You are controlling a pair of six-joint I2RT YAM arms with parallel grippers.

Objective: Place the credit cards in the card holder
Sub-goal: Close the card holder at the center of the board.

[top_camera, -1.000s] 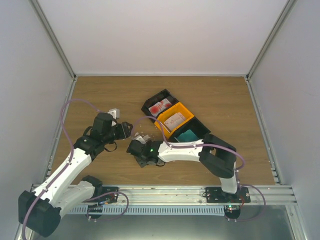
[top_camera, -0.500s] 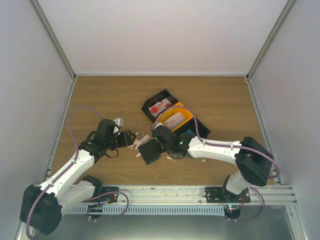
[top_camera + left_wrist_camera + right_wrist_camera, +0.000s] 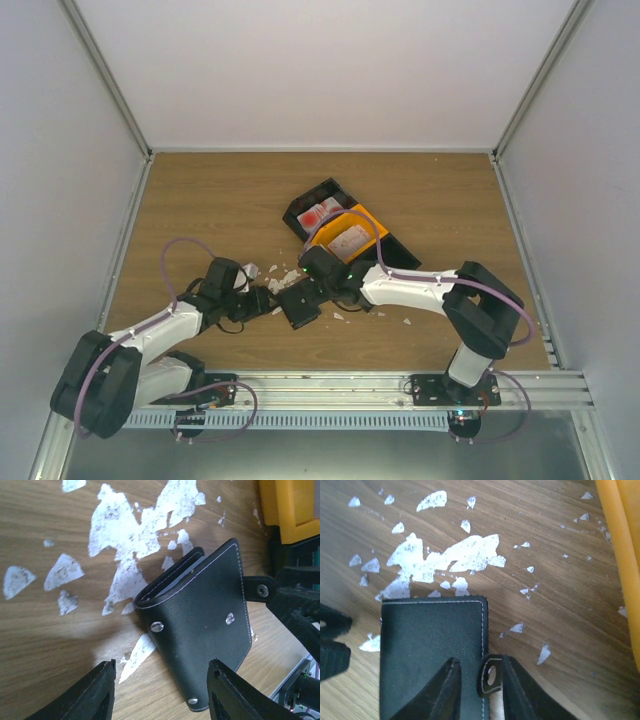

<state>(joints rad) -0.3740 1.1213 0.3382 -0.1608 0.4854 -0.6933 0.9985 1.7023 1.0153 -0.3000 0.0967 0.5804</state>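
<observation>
The black card holder lies on the wood among white paper scraps. It also shows in the left wrist view and the right wrist view. My left gripper is open, and its jaws straddle the holder's near corner without touching it. My right gripper is nearly closed, with the holder's clasp tab between its fingers. Red-and-white credit cards lie in the black bin and pale cards in the orange bin. Teal cards are hidden behind the right arm.
A row of joined bins, black, orange and black, runs diagonally behind the holder. The orange bin's edge is just right of the right gripper. Torn paper scraps litter the wood around the holder.
The right gripper carried the card holder a little right and settled. The left gripper moved down and right, up to the holder's left side.
</observation>
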